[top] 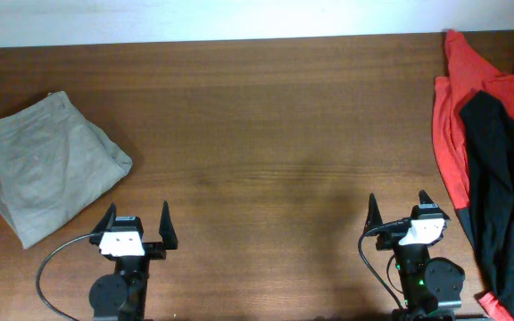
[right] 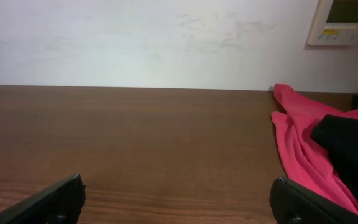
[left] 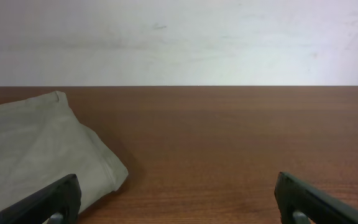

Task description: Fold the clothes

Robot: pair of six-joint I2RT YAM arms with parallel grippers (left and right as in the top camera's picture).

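The khaki garment (top: 47, 165) lies folded into a compact bundle at the table's left side; it also shows at the left of the left wrist view (left: 39, 149). My left gripper (top: 137, 225) is open and empty near the front edge, just right of the bundle, its fingers spread wide in its own view (left: 176, 198). My right gripper (top: 402, 211) is open and empty near the front right, its fingers spread wide over bare wood (right: 178, 199).
A red garment (top: 453, 116) with a black garment (top: 502, 169) on top lies heaped along the table's right edge, close to my right gripper; both show in the right wrist view (right: 297, 137). A white wall borders the far edge of the table.
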